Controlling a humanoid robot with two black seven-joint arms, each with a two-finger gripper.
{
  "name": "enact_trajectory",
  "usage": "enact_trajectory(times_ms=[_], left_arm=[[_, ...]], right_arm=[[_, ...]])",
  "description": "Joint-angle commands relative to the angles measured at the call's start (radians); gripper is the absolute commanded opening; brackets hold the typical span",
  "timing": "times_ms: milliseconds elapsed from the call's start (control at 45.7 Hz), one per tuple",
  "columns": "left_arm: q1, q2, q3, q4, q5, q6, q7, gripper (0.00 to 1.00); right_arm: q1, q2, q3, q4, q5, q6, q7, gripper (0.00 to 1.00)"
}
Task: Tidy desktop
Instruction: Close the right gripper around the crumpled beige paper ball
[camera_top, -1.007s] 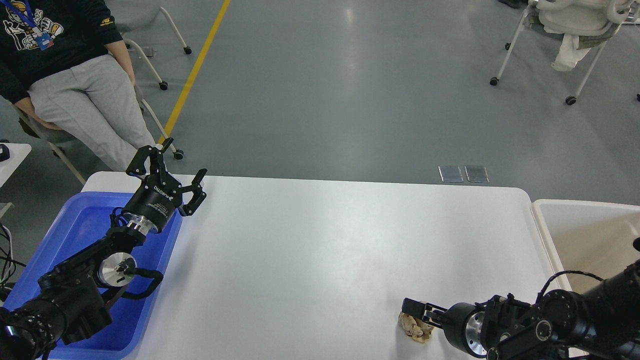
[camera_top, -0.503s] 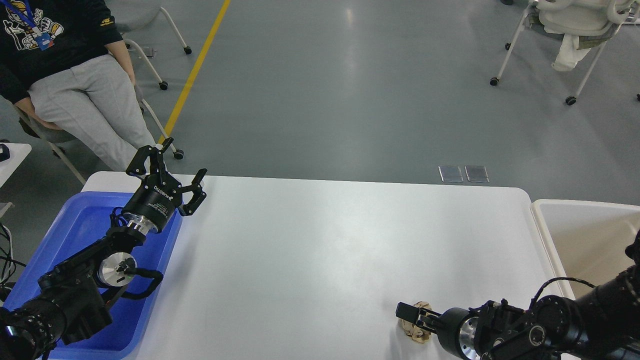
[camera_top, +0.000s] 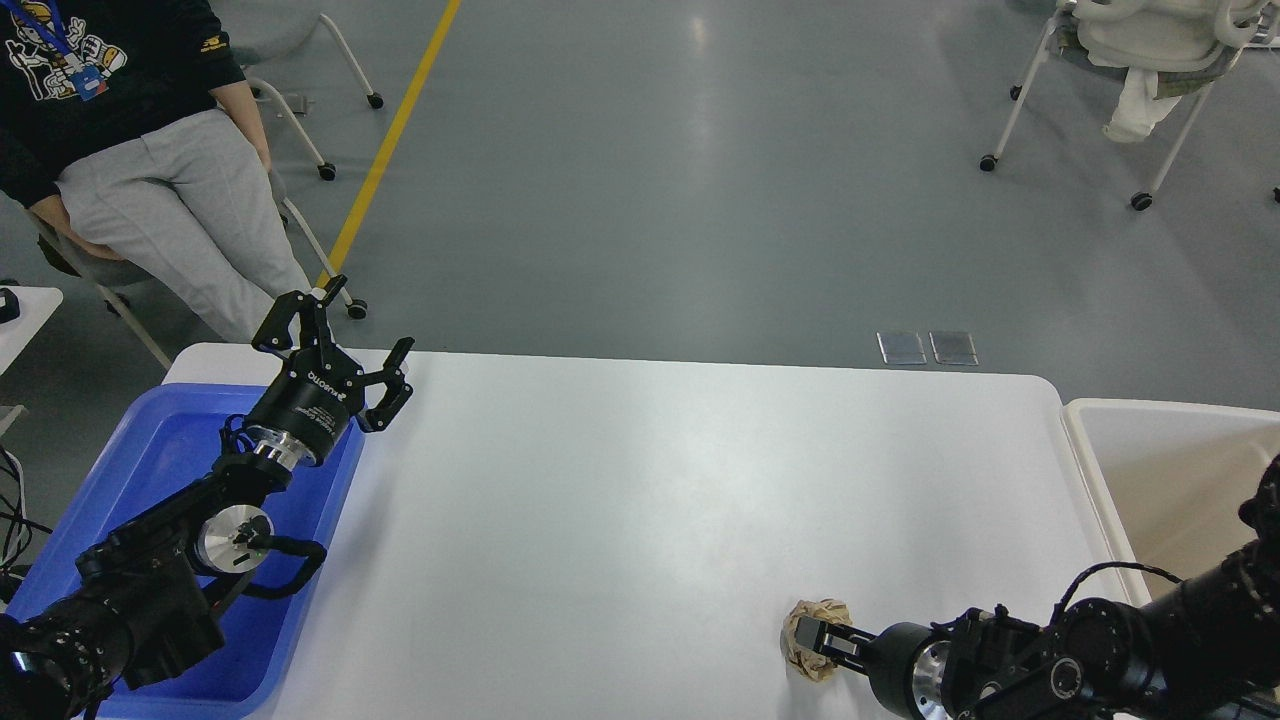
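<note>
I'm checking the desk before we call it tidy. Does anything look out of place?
Yes. A crumpled brown paper ball lies on the white desktop near its front right edge, outside both bins. The right tool is against it; whether it grips is unclear. The left tool hangs open.

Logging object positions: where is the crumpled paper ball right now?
The crumpled paper ball lies low on the desktop, right of centre, at the right gripper.

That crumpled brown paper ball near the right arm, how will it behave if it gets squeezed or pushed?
The crumpled paper ball looks creased and loosely wadded, so it probably crushes easily and weighs little. Its lumpy shape suggests it would skid or tumble rather than roll cleanly on the smooth desktop. The right end effector is at it.
</note>
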Motion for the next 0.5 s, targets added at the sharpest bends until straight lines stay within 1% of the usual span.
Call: enact_trajectory(times_ms=[0, 22, 66, 131, 175, 197, 350, 481], left_arm=[[0.0, 0.0, 0.0, 0.0, 0.0, 0.0, 0.0, 1.0], [0.0, 0.0, 0.0, 0.0, 0.0, 0.0, 0.0, 1.0], [0.0, 0.0, 0.0, 0.0, 0.0, 0.0, 0.0, 1.0], [0.0, 0.0, 0.0, 0.0, 0.0, 0.0, 0.0, 1.0], [0.0, 0.0, 0.0, 0.0, 0.0, 0.0, 0.0, 1.0], [0.0, 0.0, 0.0, 0.0, 0.0, 0.0, 0.0, 1.0], [0.0, 0.0, 0.0, 0.0, 0.0, 0.0, 0.0, 1.0], [0.0, 0.0, 0.0, 0.0, 0.0, 0.0, 0.0, 1.0]], right_arm=[[-0.009, 0.004, 0.003, -0.011, -0.01, 0.007, 0.003, 0.44], [-0.012, 0.004, 0.003, -0.013, -0.01, 0.009, 0.003, 0.4], [-0.013, 0.004, 0.004, -0.016, -0.008, 0.01, 0.003, 0.27], [-0.013, 0.004, 0.004, -0.017, -0.007, 0.012, 0.003, 0.14], [-0.013, 0.004, 0.007, -0.016, -0.005, 0.012, 0.003, 0.02], [-0.013, 0.004, 0.01, -0.016, -0.005, 0.012, 0.003, 0.0], [-0.006, -0.022, 0.041, -0.011, -0.002, 0.012, 0.006, 0.0], [0.014, -0.072, 0.059, 0.016, -0.002, 0.015, 0.043, 0.0]])
